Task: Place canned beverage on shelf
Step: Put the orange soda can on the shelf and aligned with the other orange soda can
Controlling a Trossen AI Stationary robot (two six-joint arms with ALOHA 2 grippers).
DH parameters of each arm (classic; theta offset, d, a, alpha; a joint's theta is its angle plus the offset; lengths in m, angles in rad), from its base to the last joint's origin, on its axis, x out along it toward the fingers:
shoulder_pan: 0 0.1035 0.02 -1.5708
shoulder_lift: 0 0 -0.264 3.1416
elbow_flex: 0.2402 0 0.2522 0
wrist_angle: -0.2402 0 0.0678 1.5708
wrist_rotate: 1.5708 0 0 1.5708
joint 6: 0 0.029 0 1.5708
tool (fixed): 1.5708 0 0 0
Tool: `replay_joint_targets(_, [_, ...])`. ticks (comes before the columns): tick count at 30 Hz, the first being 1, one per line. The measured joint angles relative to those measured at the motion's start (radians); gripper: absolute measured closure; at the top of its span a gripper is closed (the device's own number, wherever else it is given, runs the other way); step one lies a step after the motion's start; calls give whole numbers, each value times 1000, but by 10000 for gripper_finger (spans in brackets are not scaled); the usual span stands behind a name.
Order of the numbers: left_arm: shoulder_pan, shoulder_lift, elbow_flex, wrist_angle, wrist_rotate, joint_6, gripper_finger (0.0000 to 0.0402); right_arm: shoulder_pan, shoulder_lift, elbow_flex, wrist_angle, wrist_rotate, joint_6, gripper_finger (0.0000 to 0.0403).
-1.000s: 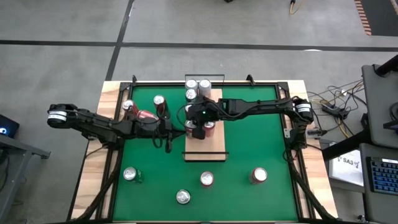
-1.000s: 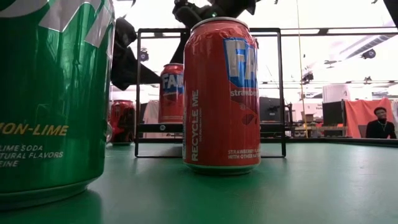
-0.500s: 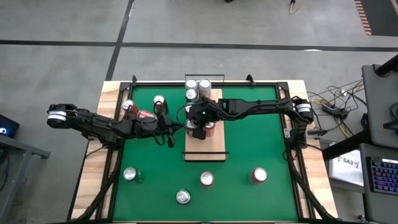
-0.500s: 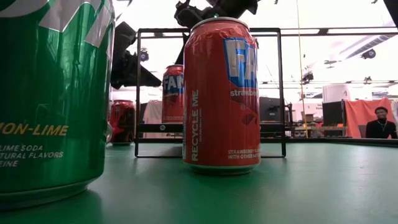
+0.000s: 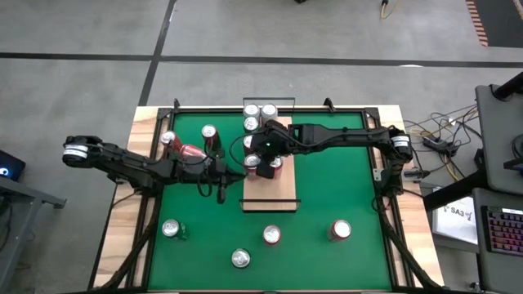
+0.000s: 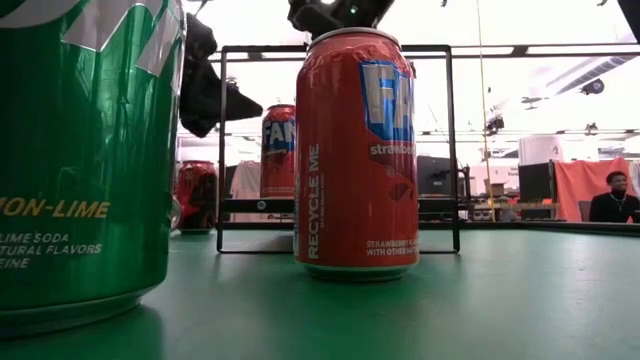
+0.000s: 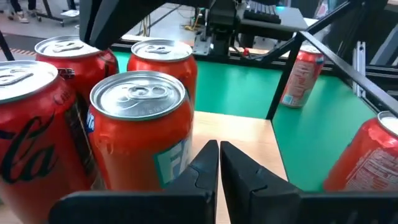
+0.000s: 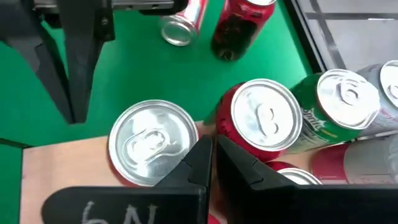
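Overhead, the right end effector (image 5: 263, 160), pressed together, hides cans on the shelf (image 5: 278, 192).

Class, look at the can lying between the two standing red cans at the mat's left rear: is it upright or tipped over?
Tipped over. In the high view the red can shows its long side, while neighbouring cans show round silver tops.

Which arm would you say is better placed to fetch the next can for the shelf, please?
Probably the left: its shut gripper sits off the shelf beside the tipped can and upright can. The right gripper, also shut, hovers over cans already shelved.
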Motion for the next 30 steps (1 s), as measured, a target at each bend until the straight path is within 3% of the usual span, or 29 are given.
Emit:
replay_joint_targets(14, [0,61,0,7,-138,-18,402,3,2,-30,-8,-3,53,390])
replay_joint_targets(30, [0,61,0,7,-183,-8,401,36,2,-30,-29,-9,82,390])
